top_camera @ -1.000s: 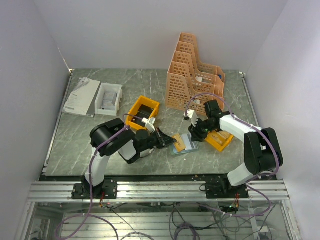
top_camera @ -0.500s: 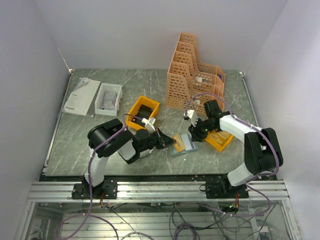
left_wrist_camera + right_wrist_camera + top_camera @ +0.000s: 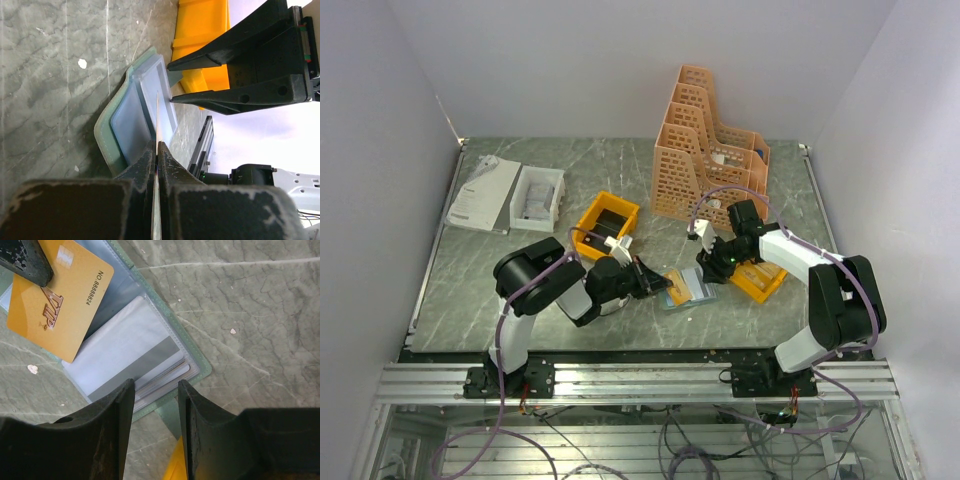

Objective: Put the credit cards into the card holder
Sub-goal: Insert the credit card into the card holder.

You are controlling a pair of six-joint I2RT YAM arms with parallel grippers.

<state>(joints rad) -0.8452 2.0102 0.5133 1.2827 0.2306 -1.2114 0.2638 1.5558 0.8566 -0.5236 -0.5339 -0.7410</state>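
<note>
While the left claw (image 3: 658,278) stood clamped shut on a single gold card (image 3: 677,284), the overhead camera showed it at the near-left edge of the one card holder (image 3: 697,294). The holder lay open on the marbled table (image 3: 470,270) between the two arms. The right claw (image 3: 711,264) hung at the holder's far side. Two yellow bins flanked the work, one (image 3: 588,225) behind the left arm and one (image 3: 765,285) beside the right. One peach file rack (image 3: 705,150) stood at the back.

From the left wrist, the card showed edge-on as a thin line pinched between the fingers, reaching over the holder's clear sleeves.

From the right wrist, the gold face read VIP and overlapped the holder's left page. The right claw's jaws stood roughly half apart, gripping nothing, at the right page's edge; whether they touched it could not be told. That page held a small stack of stored cards (image 3: 150,371), their number unclear. To my eye, the insertion step was in hand and the card was not yet pocketed. The next move called for steering its free edge into a sleeve mouth while the holder was kept from sliding.
</note>
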